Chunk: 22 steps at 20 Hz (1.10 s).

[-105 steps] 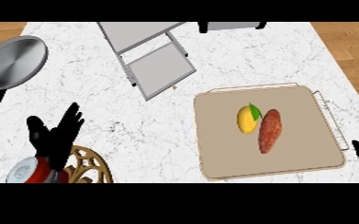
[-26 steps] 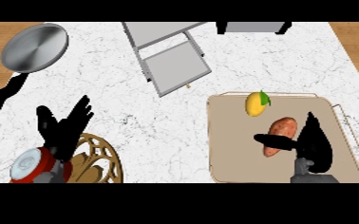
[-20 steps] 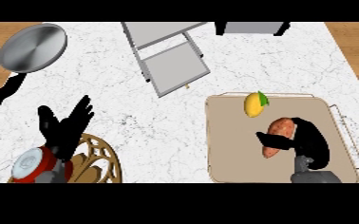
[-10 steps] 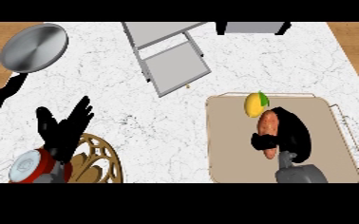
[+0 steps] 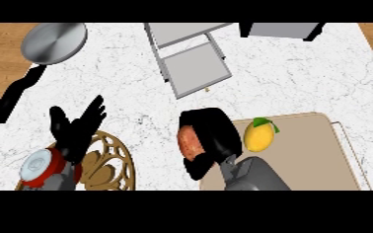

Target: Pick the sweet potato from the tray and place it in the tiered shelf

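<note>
At tray's [image 5: 306, 150] left edge: right hand [image 5: 212, 139] grasping sweet potato [image 5: 189, 143], carried leftward since before.

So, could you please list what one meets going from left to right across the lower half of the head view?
Left hand → round wire trivet → sweet potato held in the right hand → lemon → tray.
</note>
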{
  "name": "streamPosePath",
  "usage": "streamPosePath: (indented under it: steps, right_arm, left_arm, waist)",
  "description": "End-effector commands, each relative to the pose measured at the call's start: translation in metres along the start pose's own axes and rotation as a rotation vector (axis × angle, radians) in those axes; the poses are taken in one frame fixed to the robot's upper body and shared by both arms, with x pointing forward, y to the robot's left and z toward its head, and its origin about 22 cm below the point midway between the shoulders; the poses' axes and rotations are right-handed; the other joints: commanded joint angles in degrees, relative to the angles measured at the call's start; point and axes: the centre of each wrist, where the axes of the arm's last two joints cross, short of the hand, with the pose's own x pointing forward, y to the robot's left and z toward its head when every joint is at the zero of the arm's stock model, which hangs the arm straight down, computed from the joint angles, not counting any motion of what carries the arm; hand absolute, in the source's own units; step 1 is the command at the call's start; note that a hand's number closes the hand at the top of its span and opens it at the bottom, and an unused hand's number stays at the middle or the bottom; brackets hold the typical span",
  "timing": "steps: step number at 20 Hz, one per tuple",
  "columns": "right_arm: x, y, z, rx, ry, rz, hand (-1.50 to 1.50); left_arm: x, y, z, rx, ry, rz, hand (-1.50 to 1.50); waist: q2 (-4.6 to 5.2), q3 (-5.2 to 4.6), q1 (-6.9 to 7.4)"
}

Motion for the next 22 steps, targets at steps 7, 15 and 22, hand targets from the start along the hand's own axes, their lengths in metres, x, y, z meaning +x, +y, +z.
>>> streamPosePath:
  steps: [7, 15, 22]
  right_arm:
    - [0.108, -0.093, 0.035, -0.201, -0.317, -0.051, 1.5]
    - [0.143, -0.196, 0.033, -0.303, -0.27, -0.065, 1.5]
    - [0.165, -0.236, 0.008, -0.381, -0.223, -0.142, 1.5]
  left_arm:
    - [-0.001, 0.012, -0.001, 0.061, 0.063, 0.021, 0.0]
    - [-0.015, 0.016, 0.002, 0.08, 0.049, 0.025, 0.0]
    - [-0.005, 0.024, 0.002, 0.077, 0.065, 0.004, 0.0]
  waist:
    - [-0.47, -0.06, -3.8]
    - [-0.33, -0.08, -3.91]
    - [-0.29, -0.07, -3.67]
